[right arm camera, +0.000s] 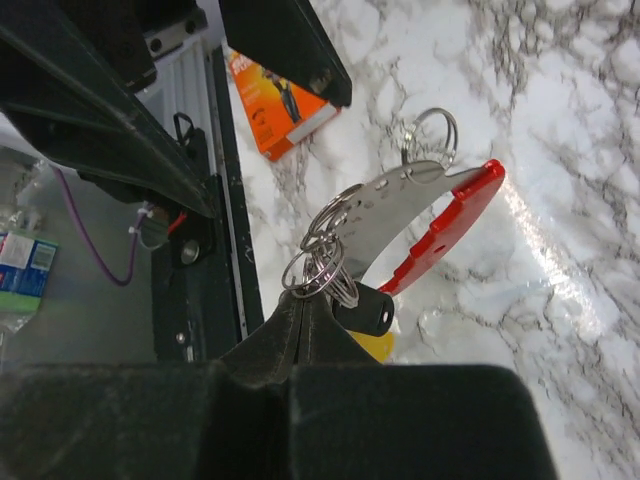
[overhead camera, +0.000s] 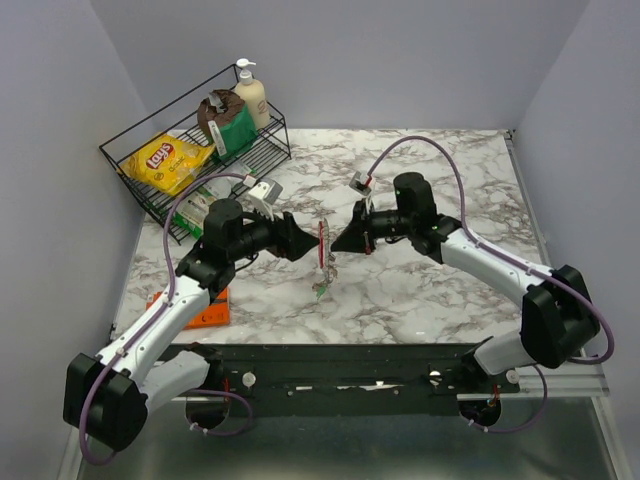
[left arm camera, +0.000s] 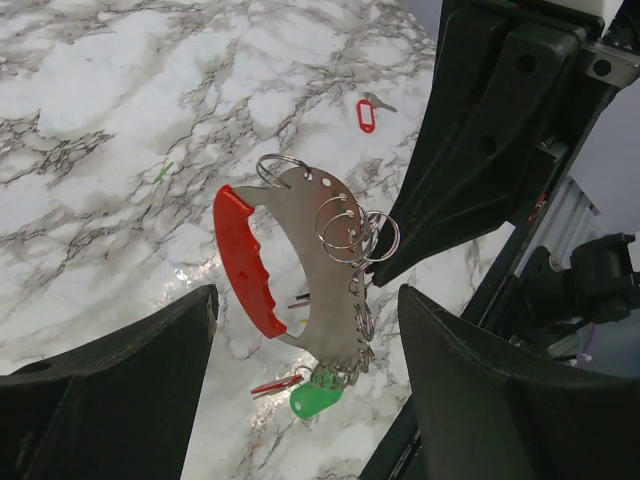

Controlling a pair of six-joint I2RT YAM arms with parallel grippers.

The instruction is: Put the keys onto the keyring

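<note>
The keyring (left arm camera: pixel 245 260), a red curved grip on a silvery plate with several split rings, hangs in the air between my two grippers; it shows edge-on in the top view (overhead camera: pixel 321 245). My right gripper (right arm camera: pixel 305 298) is shut on one of its split rings (right arm camera: pixel 318 270), beside a black key head (right arm camera: pixel 365 312) and a yellow tag (right arm camera: pixel 375 345). A green tag (left arm camera: pixel 315 400) and a red key (left arm camera: pixel 275 385) dangle from the bottom. My left gripper (left arm camera: pixel 305 300) is open, with its fingers on either side of the keyring and apart from it. A red-tagged key (left arm camera: pixel 366 113) lies loose on the table.
A black wire rack (overhead camera: pixel 130 165) at the back left holds a yellow chips bag (overhead camera: pixel 170 160), a soap bottle (overhead camera: pixel 250 95) and a brown-green bag (overhead camera: pixel 225 120). A flat orange packet (overhead camera: pixel 205 310) lies under the left arm. A small green sliver (left arm camera: pixel 162 172) lies on the marble.
</note>
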